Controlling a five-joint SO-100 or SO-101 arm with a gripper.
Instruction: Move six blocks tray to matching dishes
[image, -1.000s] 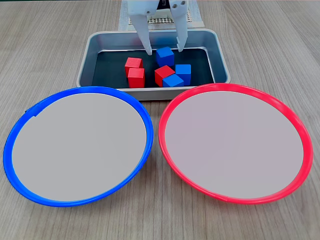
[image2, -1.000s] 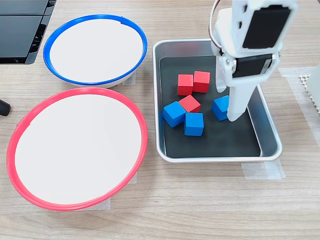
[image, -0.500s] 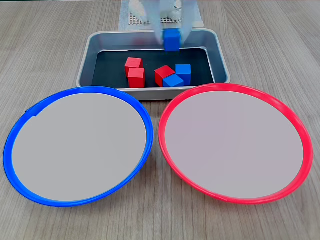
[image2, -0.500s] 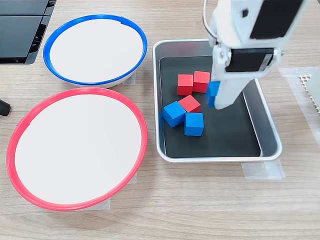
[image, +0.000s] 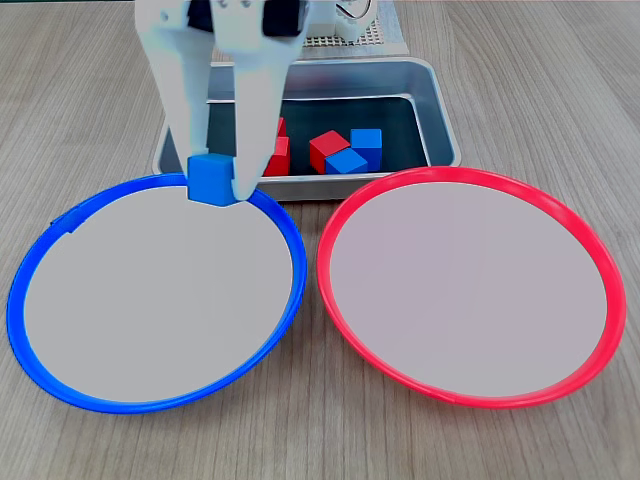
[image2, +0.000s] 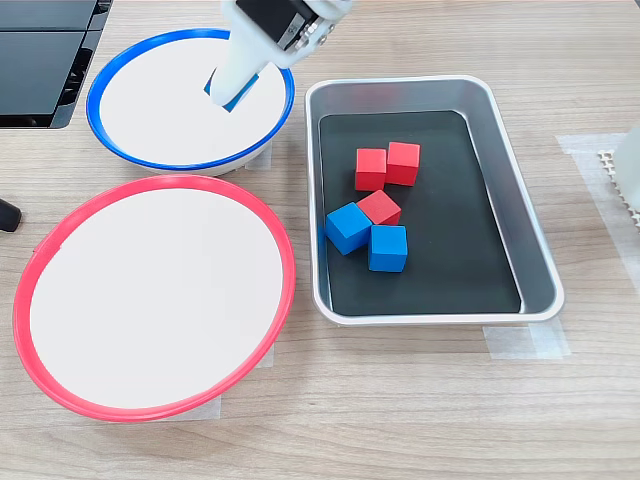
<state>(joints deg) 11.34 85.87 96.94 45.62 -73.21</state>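
End effector pinches one blue block above the empty blue-rimmed dish; five blocks remain behind it in the tray.

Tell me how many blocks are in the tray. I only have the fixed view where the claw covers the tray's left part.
Observer: Five. In a fixed view the tray holds three red blocks and two blue blocks.
Operator: Is the held block over the blue dish, or only at its rim?
Observer: Over its pale centre. The claw grips the held block inside the rim of the blue dish, on the side nearer the tray.
Operator: Do the hidden red ones touch?
Observer: Yes, two sit side by side, touching.
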